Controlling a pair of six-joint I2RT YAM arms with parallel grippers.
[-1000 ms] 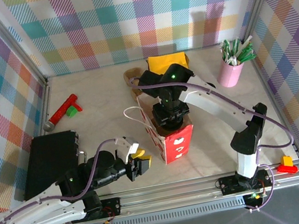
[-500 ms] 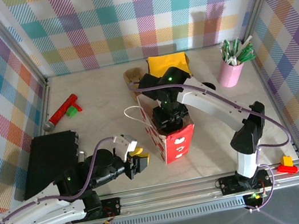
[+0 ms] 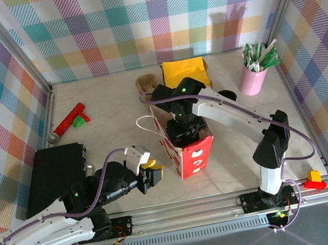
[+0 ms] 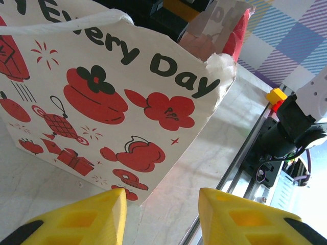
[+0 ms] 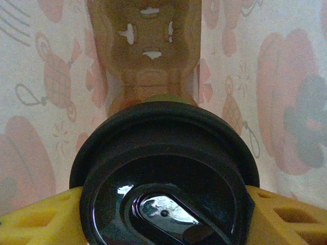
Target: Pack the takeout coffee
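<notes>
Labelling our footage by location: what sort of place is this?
Probably a robot test cell staged as a takeout counter: plaid backdrop walls on an aluminium frame, a printed paper bag, a lidded coffee cup and a pink holder of green-and-white sticks.

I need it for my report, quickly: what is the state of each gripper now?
Left gripper: open, holding nothing.
Right gripper: closed on the coffee cup, inside the paper bag.

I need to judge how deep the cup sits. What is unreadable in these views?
- Top external: the right arm covers the bag mouth, so the contents are hidden.
- Right wrist: the lid of the takeout coffee hides its cup body and the bag floor.
- Left wrist: the bag wall hides its inside.
</notes>
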